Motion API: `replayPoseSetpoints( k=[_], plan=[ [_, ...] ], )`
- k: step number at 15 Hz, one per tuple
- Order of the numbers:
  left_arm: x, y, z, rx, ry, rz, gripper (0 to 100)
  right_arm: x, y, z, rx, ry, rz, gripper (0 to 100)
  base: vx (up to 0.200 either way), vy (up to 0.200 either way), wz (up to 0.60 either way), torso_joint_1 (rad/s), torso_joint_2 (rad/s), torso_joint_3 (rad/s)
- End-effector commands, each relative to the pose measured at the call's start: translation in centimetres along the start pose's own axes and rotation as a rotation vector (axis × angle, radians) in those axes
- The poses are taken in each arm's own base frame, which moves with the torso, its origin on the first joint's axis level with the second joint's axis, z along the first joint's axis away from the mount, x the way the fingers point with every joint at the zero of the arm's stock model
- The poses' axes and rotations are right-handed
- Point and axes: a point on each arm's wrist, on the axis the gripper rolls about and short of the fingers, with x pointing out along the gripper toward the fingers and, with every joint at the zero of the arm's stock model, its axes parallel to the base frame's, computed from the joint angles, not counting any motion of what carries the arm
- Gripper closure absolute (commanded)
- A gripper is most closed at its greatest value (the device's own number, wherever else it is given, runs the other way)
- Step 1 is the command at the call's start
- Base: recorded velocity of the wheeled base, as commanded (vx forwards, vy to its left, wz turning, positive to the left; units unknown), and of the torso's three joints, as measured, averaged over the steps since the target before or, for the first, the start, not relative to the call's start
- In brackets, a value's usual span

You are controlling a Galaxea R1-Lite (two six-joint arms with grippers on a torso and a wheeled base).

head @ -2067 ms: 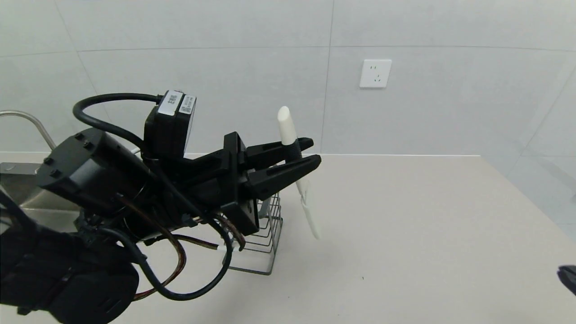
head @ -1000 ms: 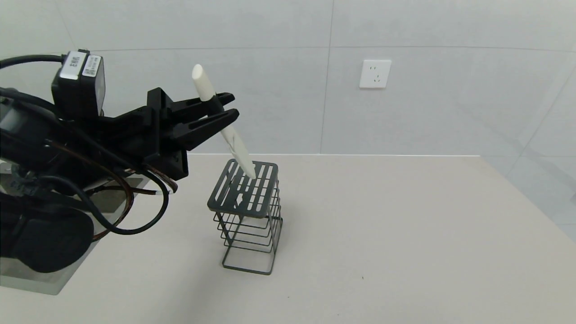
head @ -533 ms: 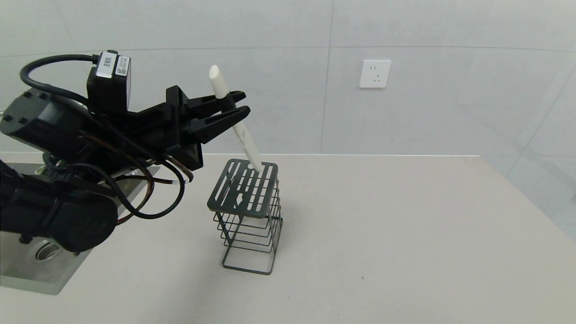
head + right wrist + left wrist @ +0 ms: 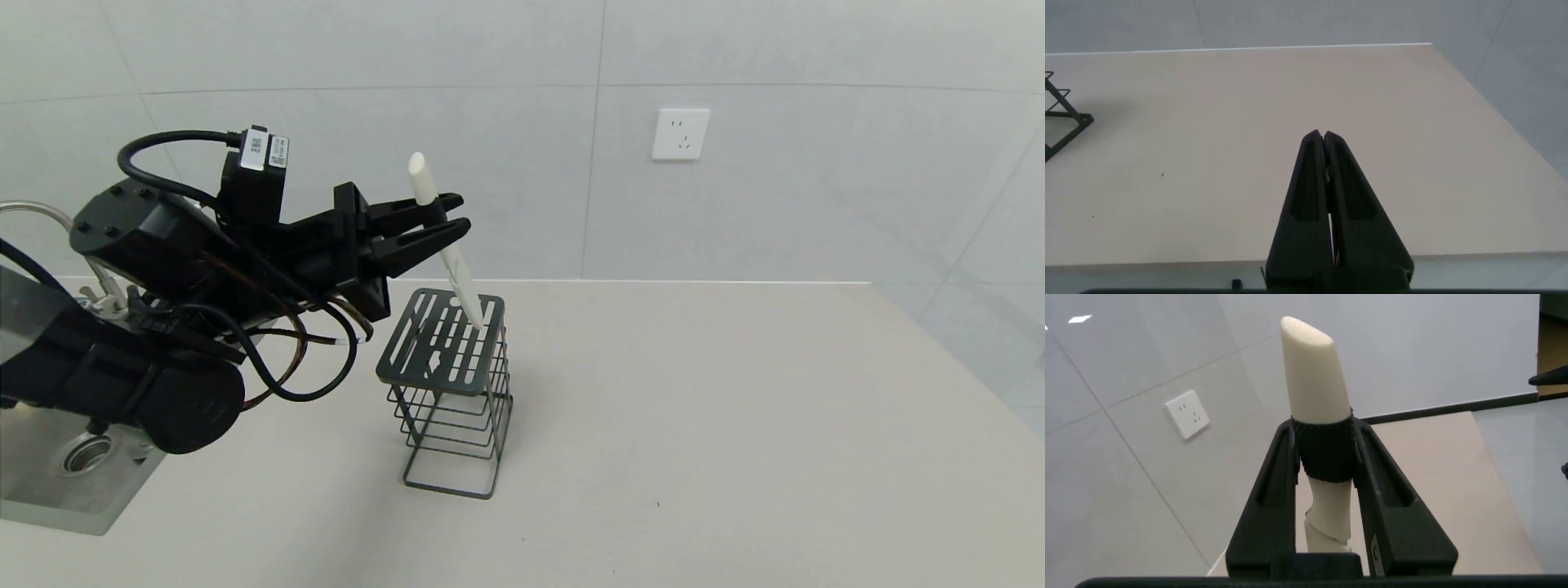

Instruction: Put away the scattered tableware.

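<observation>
Knife (image 4: pixel 459 278) clamped in L gripper (image 4: pixel 464 211), tip at rack (image 4: pixel 447 343) top; R gripper (image 4: pixel 1324 139) pinched closed, empty; cam stickers (image 4: pixel 267 151) illegible.

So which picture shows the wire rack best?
The head view: the whole wire rack stands there, slotted top to base. The right wrist view catches just a corner of it. The left wrist view looks at the white knife handle in the left claw.

Matt white knife (image 4: pixel 457 273), dark metal rack (image 4: pixel 429 384) (matt too)
</observation>
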Motion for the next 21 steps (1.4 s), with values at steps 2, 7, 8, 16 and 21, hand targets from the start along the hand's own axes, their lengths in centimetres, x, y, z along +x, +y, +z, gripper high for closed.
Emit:
replayPoseSetpoints(
  k=[2, 7, 8, 16, 21],
  plan=[
    [0.1, 0.0, -0.5, -0.010, 0.005, -0.002, 100, 0.0, 0.0, 0.0, 0.000, 0.000, 0.000, 100, 0.000, 0.000, 0.00, 0.000, 0.00, 0.000],
    [0.0, 0.1, -0.9, -0.020, 0.012, 0.000, 100, 0.0, 0.0, 0.0, 0.000, 0.000, 0.002, 100, 0.000, 0.000, 0.00, 0.000, 0.00, 0.000],
    [0.1, 0.1, -1.1, -0.024, 0.014, 0.000, 100, 0.0, 0.0, 0.0, 0.000, 0.000, 0.002, 100, 0.000, 0.000, 0.00, 0.000, 0.00, 0.000],
    [0.5, 0.0, -2.6, -0.038, 0.028, -0.011, 100, 0.0, 0.0, 0.0, 0.000, 0.000, 0.002, 100, 0.000, 0.000, 0.00, 0.000, 0.00, 0.000],
    [0.6, 0.0, -4.3, -0.038, 0.050, -0.013, 100, 0.0, 0.0, 0.0, 0.000, 0.000, 0.002, 100, 0.000, 0.000, 0.00, 0.000, 0.00, 0.000]
  ],
)
